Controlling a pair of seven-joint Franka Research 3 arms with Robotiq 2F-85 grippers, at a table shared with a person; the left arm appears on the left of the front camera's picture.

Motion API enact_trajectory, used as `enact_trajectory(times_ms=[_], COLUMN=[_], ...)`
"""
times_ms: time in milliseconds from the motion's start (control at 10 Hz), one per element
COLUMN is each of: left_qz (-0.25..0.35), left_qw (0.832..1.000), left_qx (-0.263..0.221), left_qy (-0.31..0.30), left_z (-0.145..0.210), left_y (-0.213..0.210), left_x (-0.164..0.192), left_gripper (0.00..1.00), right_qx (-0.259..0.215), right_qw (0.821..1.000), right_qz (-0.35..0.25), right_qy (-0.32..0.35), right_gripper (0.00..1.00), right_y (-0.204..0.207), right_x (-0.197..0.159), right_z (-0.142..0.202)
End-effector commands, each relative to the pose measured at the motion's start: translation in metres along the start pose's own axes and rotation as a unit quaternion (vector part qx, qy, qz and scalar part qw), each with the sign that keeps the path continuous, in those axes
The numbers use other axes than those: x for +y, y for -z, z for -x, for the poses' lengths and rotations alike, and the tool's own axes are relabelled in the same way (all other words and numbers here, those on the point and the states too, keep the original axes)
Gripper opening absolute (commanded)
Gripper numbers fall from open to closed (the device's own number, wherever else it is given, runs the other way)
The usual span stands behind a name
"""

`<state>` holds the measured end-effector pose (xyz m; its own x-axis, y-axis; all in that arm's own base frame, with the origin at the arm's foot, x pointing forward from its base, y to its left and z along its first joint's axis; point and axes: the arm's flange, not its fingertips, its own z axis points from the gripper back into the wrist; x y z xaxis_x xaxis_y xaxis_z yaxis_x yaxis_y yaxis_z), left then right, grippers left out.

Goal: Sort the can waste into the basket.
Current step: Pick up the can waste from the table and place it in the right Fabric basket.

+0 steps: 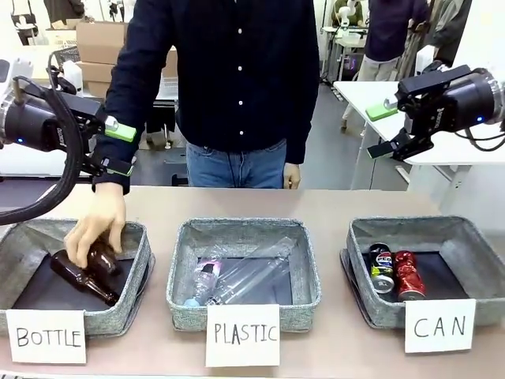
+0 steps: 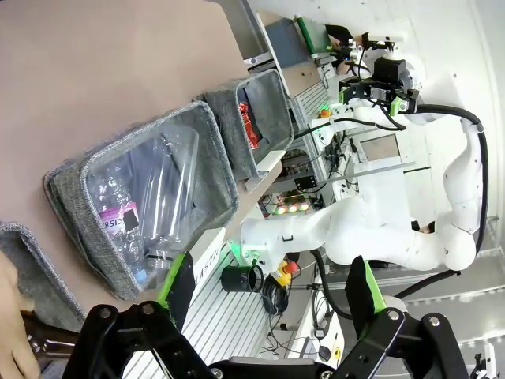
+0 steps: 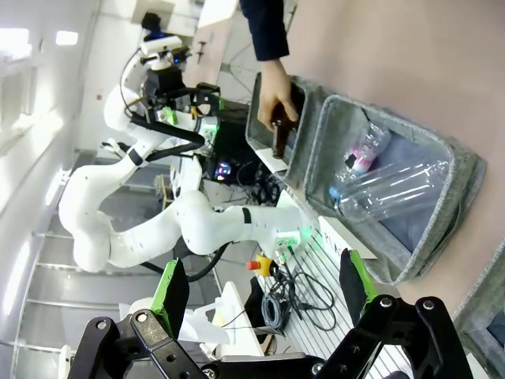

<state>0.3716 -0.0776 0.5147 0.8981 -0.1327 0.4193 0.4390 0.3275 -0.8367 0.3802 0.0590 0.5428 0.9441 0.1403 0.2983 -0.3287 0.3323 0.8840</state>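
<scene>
red and black cans (image 1: 396, 272) in the basket (image 1: 473, 245), well below right pincer (image 1: 384, 130)

The front camera sat high on the robot's side of the bench (image 1: 316, 201), facing across it toward the person (image 1: 229, 79), well back from the PLASTIC basket (image 1: 243, 272). The left wrist camera hung high and rolled sideways, looking past its own tool (image 2: 268, 304) at that basket (image 2: 63, 189) well below. The right wrist camera, likewise rolled and raised, looked past its tool (image 3: 260, 288) at the same basket (image 3: 465, 170), which all three views shared.
</scene>
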Motion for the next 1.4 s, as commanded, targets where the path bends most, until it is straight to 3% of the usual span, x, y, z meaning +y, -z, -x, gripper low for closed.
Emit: enact_trajectory(times_ms=[0, 1300], left_qz=[0.001, 0.001], left_qw=[1.000, 1.000], left_qx=[0.008, 0.008], left_qy=[0.001, 0.001], left_z=[0.0005, 0.0005], left_y=[-0.0035, -0.0035], left_x=[-0.0017, -0.0017], left_gripper=[1.00, 1.00], right_qx=[0.006, 0.006], right_qw=[1.000, 1.000], right_qz=[0.007, 0.007], right_qy=[-0.011, -0.011], right_gripper=[1.00, 1.00], right_y=[-0.0007, -0.0007], right_x=[-0.0013, -0.0013], right_z=[0.0010, 0.0010])
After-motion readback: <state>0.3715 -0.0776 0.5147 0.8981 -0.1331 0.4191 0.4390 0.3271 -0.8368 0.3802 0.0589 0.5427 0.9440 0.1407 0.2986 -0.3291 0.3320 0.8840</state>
